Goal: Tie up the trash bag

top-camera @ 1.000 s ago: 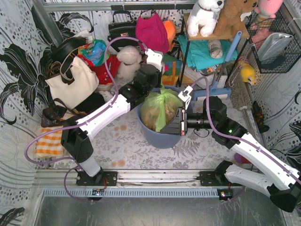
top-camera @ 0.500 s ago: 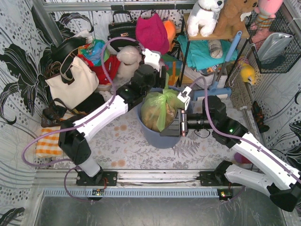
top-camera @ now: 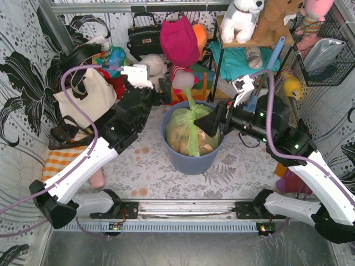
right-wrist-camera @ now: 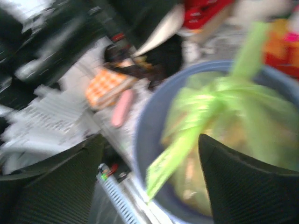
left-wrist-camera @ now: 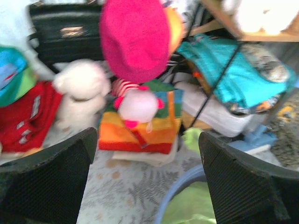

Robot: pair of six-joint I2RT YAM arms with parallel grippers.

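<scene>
The trash bag (top-camera: 188, 130), thin light-green plastic with tan paper showing through, sits in the round blue-grey bin (top-camera: 194, 163). Its top is gathered into a knot, with one tail standing up behind and one hanging down the front. My left gripper (top-camera: 165, 91) is open, behind and left of the bin, and holds nothing. In the left wrist view the left gripper (left-wrist-camera: 145, 186) shows floor and the bin rim (left-wrist-camera: 180, 193) between its fingers. My right gripper (top-camera: 211, 123) is open over the bin's right side, holding nothing. The blurred right wrist view has the bag (right-wrist-camera: 233, 116) between the right gripper (right-wrist-camera: 149, 186) fingers.
Behind the bin are plush toys, a magenta hat (top-camera: 178, 36), a rainbow-striped bag (left-wrist-camera: 140, 126) and a beige handbag (top-camera: 83, 97). A shelf with toys and teal cloth (top-camera: 244, 58) stands back right. An orange checked cloth (top-camera: 55, 166) lies at the left.
Both grippers were shut on the bag's tails over the bin; both have opened and let go. The left arm swung back and left, the right arm rose and drew back right.
</scene>
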